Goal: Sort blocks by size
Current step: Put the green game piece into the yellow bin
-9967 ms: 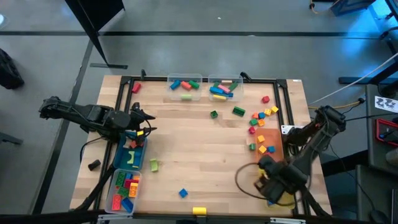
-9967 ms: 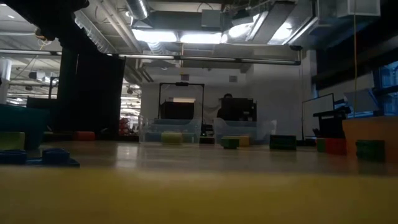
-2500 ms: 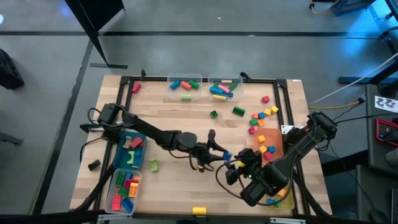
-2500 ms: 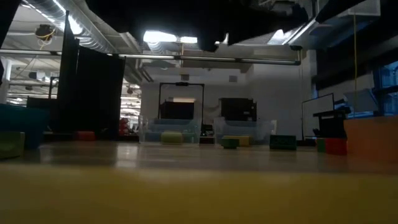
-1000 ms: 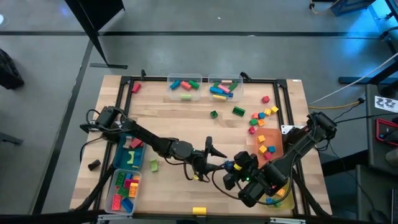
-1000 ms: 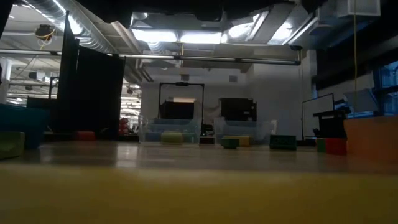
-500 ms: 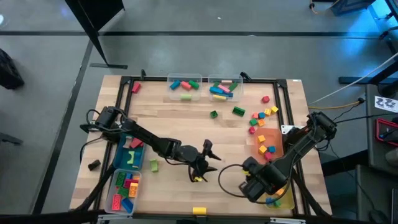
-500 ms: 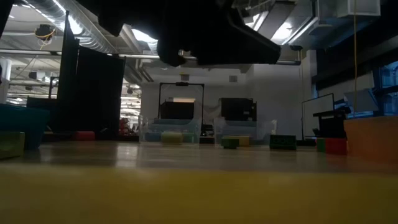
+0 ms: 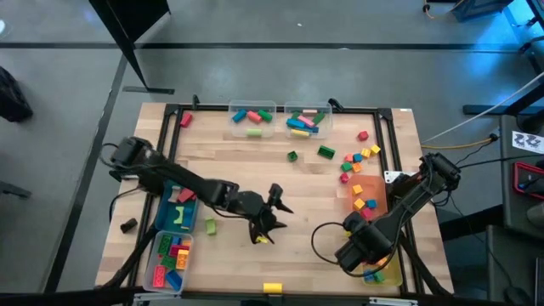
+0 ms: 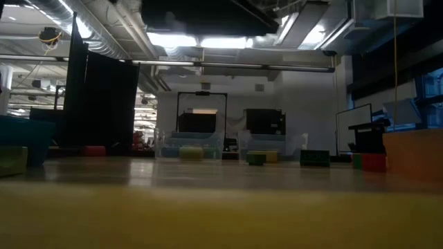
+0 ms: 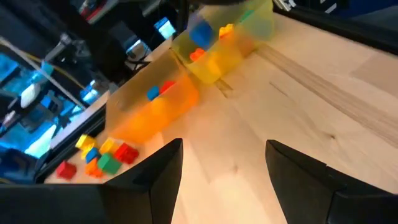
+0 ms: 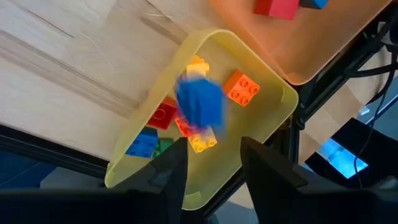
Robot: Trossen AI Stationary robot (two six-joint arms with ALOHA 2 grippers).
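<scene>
1. Blocks [image 9: 356,159] lie scattered on the counter [image 9: 280,183]. A loose cluster of red, yellow, orange and green ones sits at the far right, and others are already sorted into bins.
2. Right end effector [image 12: 211,167] hangs over the yellow bin [image 12: 273,93] at the counter's near right corner. Its fingers stand apart with nothing between them.
3. Just beyond those fingers a blue block [image 12: 199,107] shows blurred above the bin's contents. It looks to be in mid-drop and free of the grip.
4. Left end effector [image 11: 221,163] is stretched out to the middle of the counter, partly open and empty. It faces toward the orange bin [image 11: 152,109] and the yellow bin.
5. Nearest loose piece is a light green block [image 9: 210,225]. It lies on the counter near the left end effector, on the side toward that arm's base and just beside the blue bin [image 9: 167,216]. Its long axis seems to run from the near edge to the far edge, though it is too small to be sure.
6. A yellow bar [image 9: 272,289] rests at the near edge, long axis along that edge, and is also closer to the left end effector.
7. Judgement: the left arm is better placed for either of these two, reaching back toward itself. The far-right cluster beside the orange bin is nearer the right arm.
</scene>
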